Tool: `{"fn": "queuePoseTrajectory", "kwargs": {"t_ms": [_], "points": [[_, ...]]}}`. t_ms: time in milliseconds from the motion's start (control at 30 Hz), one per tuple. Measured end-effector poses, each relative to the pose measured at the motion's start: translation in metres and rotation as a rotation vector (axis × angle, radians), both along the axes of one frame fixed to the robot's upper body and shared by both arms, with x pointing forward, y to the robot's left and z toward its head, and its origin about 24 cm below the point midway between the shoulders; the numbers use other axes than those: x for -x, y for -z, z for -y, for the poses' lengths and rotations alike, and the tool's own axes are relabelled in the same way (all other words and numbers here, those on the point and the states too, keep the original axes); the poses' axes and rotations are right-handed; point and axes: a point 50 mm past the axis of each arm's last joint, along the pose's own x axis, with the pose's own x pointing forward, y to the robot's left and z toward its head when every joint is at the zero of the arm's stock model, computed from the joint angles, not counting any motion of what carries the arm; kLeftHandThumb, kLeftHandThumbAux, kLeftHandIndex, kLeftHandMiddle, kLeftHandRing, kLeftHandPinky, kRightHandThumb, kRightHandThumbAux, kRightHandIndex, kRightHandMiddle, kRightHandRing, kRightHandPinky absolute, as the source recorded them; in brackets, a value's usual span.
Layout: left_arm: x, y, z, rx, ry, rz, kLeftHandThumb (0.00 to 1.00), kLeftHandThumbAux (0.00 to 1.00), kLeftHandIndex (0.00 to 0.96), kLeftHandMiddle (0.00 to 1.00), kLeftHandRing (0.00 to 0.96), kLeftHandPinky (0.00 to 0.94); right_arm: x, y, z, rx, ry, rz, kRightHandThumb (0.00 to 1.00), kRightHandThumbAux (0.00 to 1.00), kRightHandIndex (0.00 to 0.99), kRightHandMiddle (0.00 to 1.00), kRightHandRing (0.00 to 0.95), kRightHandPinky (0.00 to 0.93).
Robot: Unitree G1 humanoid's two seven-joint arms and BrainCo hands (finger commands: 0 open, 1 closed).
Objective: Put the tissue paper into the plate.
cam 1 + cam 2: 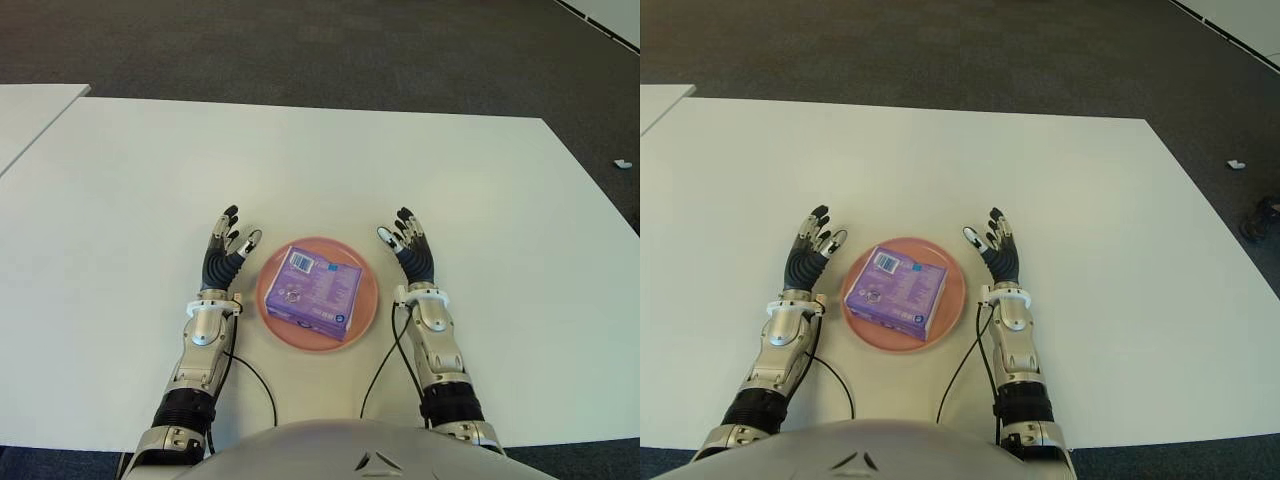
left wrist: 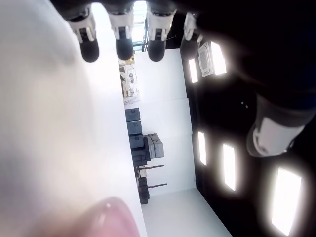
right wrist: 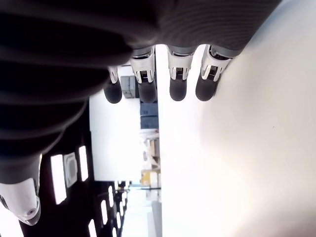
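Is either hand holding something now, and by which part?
Nothing is held. Left hand and right hand are open beside the plate; the tissue pack lies in it.

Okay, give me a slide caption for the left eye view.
Purple tissue pack lies in the pink plate, open left hand and right hand flanking it.

Tissue pack (image 1: 318, 291) lies in plate (image 1: 366, 314) between both hands.
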Motion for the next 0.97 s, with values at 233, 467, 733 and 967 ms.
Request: {"fn": "queuePoseTrajectory", "kwargs": {"t_ms": [233,467,733,967], "points": [[0.0001,0.0008,0.0003,0.0,0.007,0.001,0.0,0.506,0.0,0.0,0.0,0.0,-0.0079,0.0002,-0.0012,0.011,-0.007,-0.004,0.001,0.544,0.0,0.0,0.0,0.0],[-0.0001,0.0014,0.0001,-0.003,0.015,0.001,0.0,0.509,0.001,0.0,0.0,0.0,-0.0104,0.0018,0.0008,0.022,-0.009,-0.012,0.019,0.545,0.0,0.0,0.0,0.0],[-0.0004,0.0016,0.0001,-0.002,0.016,0.002,0.0,0.513,0.013,0.0,0.0,0.0,-0.011,0.0027,0.0035,0.034,-0.009,-0.013,0.027,0.55,0.0,0.0,0.0,0.0],[-0.0002,0.0008,-0.0003,0.005,0.016,0.01,0.0,0.511,0.014,0.0,0.0,0.0,-0.0106,0.0033,0.0039,0.033,-0.009,-0.004,0.034,0.553,0.0,0.0,0.0,0.0]]}}
